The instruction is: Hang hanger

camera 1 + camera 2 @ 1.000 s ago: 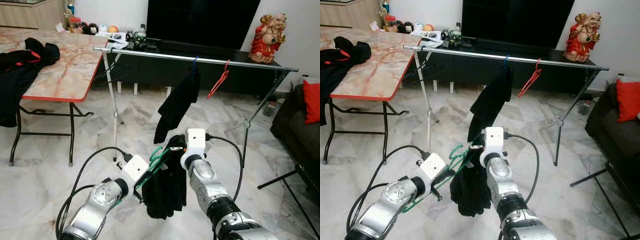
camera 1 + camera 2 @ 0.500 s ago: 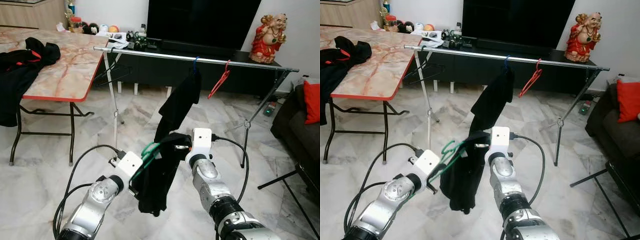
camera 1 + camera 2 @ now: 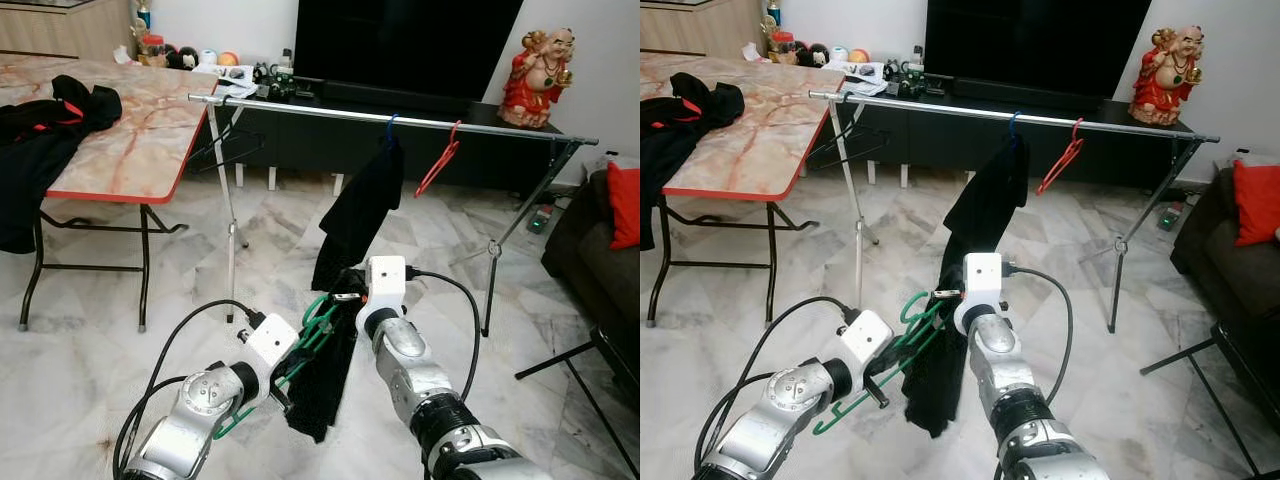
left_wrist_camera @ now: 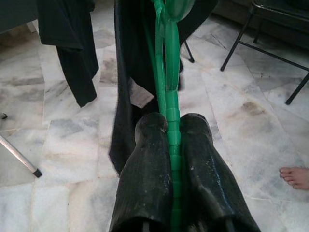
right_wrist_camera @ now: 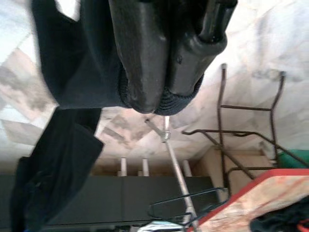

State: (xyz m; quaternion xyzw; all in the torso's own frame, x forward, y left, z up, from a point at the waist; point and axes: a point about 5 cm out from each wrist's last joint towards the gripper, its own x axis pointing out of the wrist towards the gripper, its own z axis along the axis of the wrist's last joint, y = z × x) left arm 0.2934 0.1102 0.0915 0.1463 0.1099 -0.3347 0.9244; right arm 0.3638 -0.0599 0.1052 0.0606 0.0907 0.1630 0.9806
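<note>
A green hanger (image 3: 316, 326) is clamped between the black fingers of my left gripper (image 4: 173, 123), which is shut on its bar low in front of me. A black garment (image 3: 322, 388) hangs over the hanger and down toward the floor. My right gripper (image 3: 346, 296) is shut on the garment's upper edge, right beside the hanger's hook; its fingers (image 5: 145, 58) press together on the cloth. Beyond both stands the metal clothes rail (image 3: 320, 110), with a black garment on a blue hanger (image 3: 358, 205) and an empty red hanger (image 3: 437, 160).
A marble-topped folding table (image 3: 135, 150) with black clothes (image 3: 40, 120) stands left. A black hanger (image 3: 225, 150) hangs at the rail's left end. A dark sofa with a red cushion (image 3: 622, 200) and black chair legs (image 3: 575, 365) are right. A person's foot (image 4: 294, 177) rests on the floor.
My right gripper has moved left and my left gripper slightly right, so they are a little closer together. The hanger and garment shifted a little with them.
</note>
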